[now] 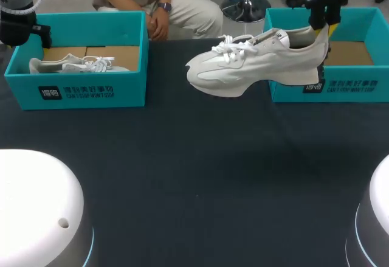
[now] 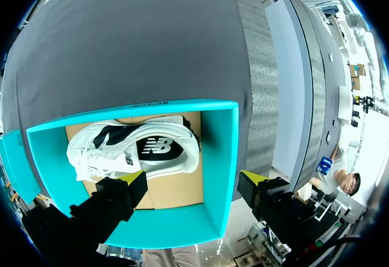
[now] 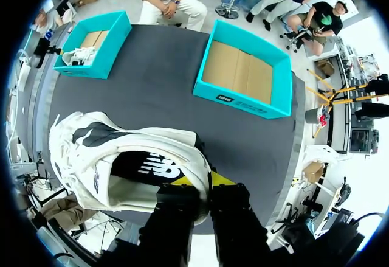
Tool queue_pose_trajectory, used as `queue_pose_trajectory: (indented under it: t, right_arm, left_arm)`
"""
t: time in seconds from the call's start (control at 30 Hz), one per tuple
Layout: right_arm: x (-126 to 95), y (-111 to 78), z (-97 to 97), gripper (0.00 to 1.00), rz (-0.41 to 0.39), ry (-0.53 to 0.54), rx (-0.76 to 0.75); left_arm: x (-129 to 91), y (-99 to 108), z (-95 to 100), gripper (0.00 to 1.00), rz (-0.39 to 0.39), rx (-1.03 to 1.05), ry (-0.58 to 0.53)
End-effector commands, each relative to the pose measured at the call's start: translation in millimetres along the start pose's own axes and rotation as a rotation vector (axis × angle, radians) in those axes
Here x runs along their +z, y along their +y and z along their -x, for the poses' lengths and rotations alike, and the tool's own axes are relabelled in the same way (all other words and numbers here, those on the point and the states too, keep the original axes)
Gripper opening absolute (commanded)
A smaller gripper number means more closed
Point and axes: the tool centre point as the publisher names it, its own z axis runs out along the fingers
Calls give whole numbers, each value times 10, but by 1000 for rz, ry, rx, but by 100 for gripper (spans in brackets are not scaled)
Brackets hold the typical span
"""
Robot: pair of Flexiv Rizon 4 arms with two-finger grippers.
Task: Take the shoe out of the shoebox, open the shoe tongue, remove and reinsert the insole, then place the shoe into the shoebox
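One shoe [image 1: 68, 66] in left shoebox [image 1: 130, 90]

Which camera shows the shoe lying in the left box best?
The left wrist view: it looks straight down into the box, so the shoe shows almost whole. The head view hides its lower part behind the box wall; the right wrist view shows it small and far.

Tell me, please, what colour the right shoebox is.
The right shoebox is teal, clearest in the head view.

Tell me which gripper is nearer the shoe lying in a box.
Left. The left gripper hangs open over the boxed shoe; the right gripper is across the table, shut on the lifted shoe.
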Motion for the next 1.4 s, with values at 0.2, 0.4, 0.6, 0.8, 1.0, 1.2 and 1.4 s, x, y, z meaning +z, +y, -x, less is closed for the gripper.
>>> queue_pose_trajectory:
  t: [0.2, 0.4, 0.6, 0.8, 1.0, 1.2, 1.4]
  right_arm:
    - [-17, 11, 3, 0, -3, 2, 1]
    - [-11, 30, -24, 0, -8, 5, 12]
    - [-42, 4, -93, 0, -52, -28, 65]
    - [-41, -99, -137, 0, -56, -27, 104]
    - [-13, -158, -164, 0, -49, -20, 113]
    - [64, -206, -215, 0, -48, -12, 113]
    - [201, -255, -289, 0, -62, 9, 114]
  left_arm:
    - [0, -4, -3, 100, 1, 1, 0]
    - [0, -4, -3, 100, 1, 1, 0]
    - [0, -4, -3, 100, 1, 1, 0]
    - [0, -4, -3, 100, 1, 1, 0]
    - [0, -4, -3, 100, 1, 1, 0]
    - [0, -4, -3, 100, 1, 1, 0]
    - [0, -4, -3, 100, 1, 1, 0]
